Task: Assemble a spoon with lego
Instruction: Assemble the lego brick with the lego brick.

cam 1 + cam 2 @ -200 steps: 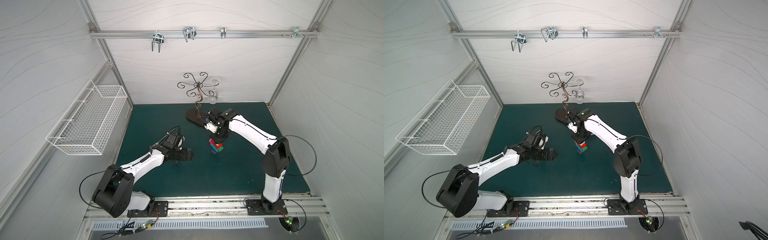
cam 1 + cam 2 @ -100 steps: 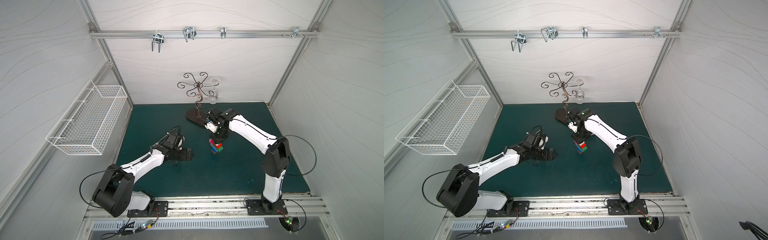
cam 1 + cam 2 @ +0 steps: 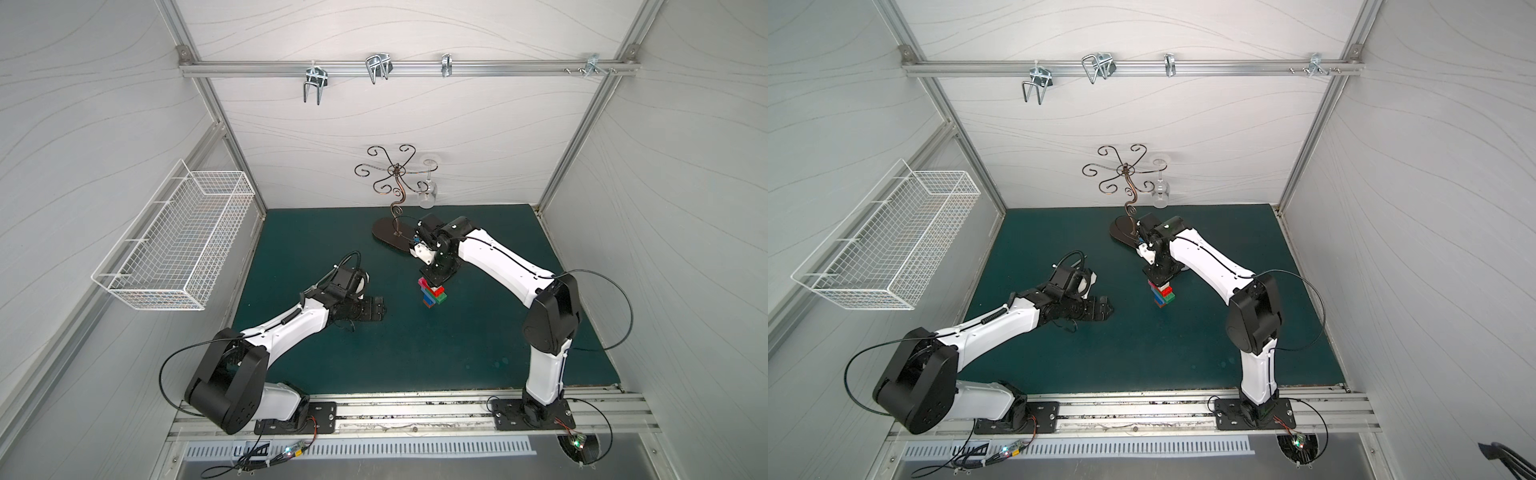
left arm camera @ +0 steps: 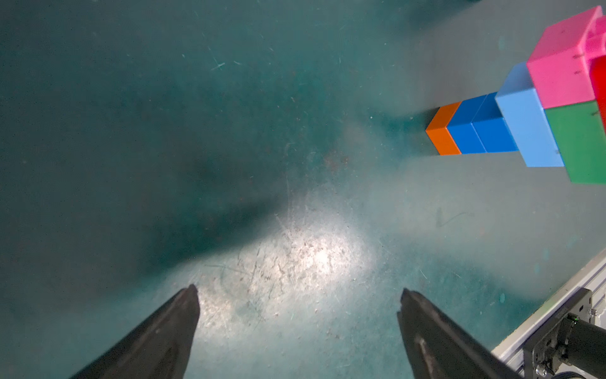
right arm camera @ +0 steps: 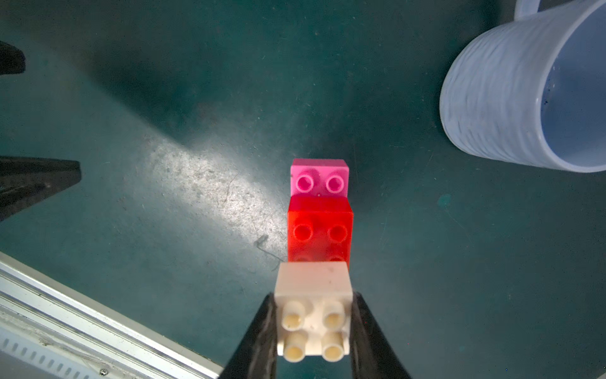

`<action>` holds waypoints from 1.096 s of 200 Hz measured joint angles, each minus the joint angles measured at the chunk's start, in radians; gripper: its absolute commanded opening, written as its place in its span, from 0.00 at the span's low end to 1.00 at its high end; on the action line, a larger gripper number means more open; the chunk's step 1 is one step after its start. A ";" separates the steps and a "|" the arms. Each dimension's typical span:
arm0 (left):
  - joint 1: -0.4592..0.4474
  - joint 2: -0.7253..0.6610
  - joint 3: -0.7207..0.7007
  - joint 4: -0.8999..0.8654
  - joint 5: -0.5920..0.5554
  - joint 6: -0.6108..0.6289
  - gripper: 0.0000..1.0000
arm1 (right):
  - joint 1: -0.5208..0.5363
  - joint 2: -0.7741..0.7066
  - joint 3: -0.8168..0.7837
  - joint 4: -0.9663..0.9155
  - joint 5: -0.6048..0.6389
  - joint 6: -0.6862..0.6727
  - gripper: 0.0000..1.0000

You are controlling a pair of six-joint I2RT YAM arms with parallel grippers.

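The spoon (image 3: 432,293) (image 3: 1163,293) stands upright on the green mat as a stack of lego. In the left wrist view its orange brick (image 4: 442,131) is at the foot. Two blue bricks (image 4: 475,128) follow, then light blue (image 4: 531,124), green (image 4: 580,141) and pink (image 4: 564,65). My right gripper (image 3: 434,278) (image 5: 314,295) hangs over the stack's top, shut on the white brick (image 5: 314,308). That brick overlaps the near end of the red brick (image 5: 319,229); I cannot tell whether they touch. My left gripper (image 3: 376,309) (image 4: 298,295) is open and empty, low over the mat left of the spoon.
A pale mug (image 5: 531,85) stands close beside the stack. A dark wire stand (image 3: 392,232) with a hanging glass (image 3: 428,195) is at the back of the mat. A white wire basket (image 3: 178,245) hangs on the left wall. A metal rail (image 3: 415,411) runs along the front edge.
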 measured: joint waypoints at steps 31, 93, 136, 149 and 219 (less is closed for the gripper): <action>0.000 0.000 0.000 0.000 -0.002 0.001 1.00 | 0.000 0.000 0.000 0.000 0.000 0.000 0.21; 0.000 0.000 0.000 0.000 -0.005 0.003 1.00 | -0.001 0.000 0.000 0.007 0.000 0.000 0.21; 0.000 0.002 0.000 0.000 -0.009 0.003 1.00 | -0.001 0.000 0.014 0.008 0.000 0.000 0.21; 0.000 0.003 0.000 0.000 -0.009 0.003 1.00 | -0.001 0.000 0.018 0.008 0.003 0.000 0.21; 0.000 0.007 0.002 -0.001 -0.010 0.006 1.00 | -0.001 0.010 0.019 0.010 0.007 0.000 0.22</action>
